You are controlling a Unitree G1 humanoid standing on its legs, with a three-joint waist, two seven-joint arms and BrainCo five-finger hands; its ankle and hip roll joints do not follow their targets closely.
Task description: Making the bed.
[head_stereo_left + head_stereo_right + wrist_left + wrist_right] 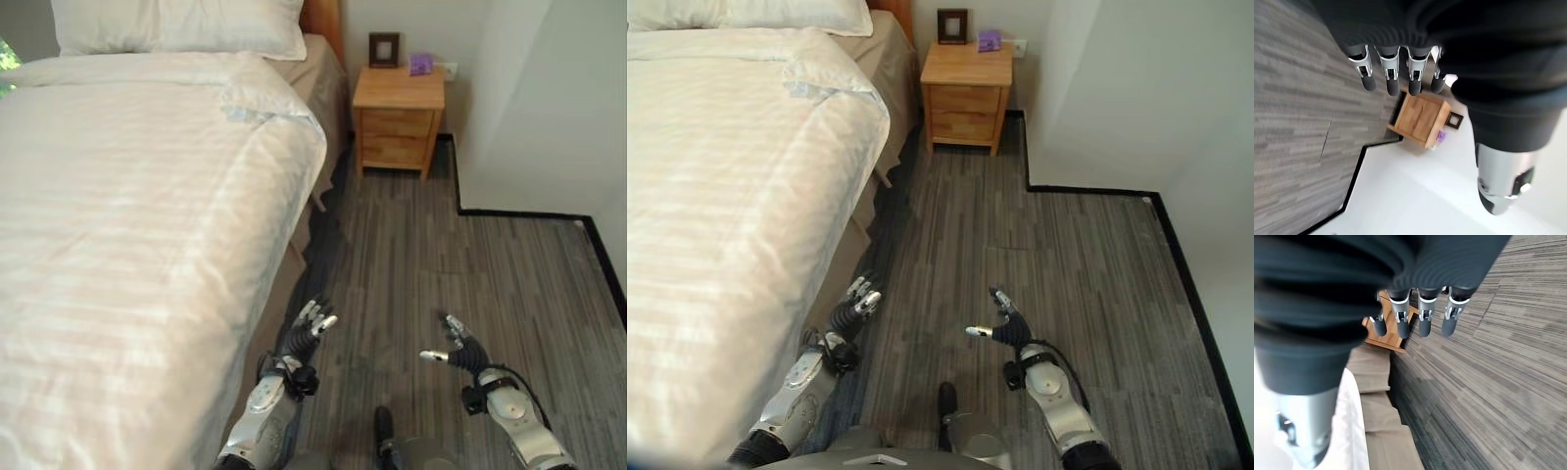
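Left eye view: the bed takes up the robot's left side, its long axis running away from the robot towards the pillows by the headboard. The white duvet lies fairly flat over it, with one corner folded back and rumpled up near the pillows, on the edge facing the nightstand.

Both hands hang low over the wood-look floor, holding nothing. The left hand is just beside the near stretch of the bed's side, fingers straight and relaxed. The right hand is out over bare floor, well apart from the bed, fingers loosely spread with the thumb out.

So the left hand is plainly the nearer one to the duvet. I'd say the untidy corner lies ahead and to the left of both hands, far up the bed, so reaching it likely means moving along the bedside first.
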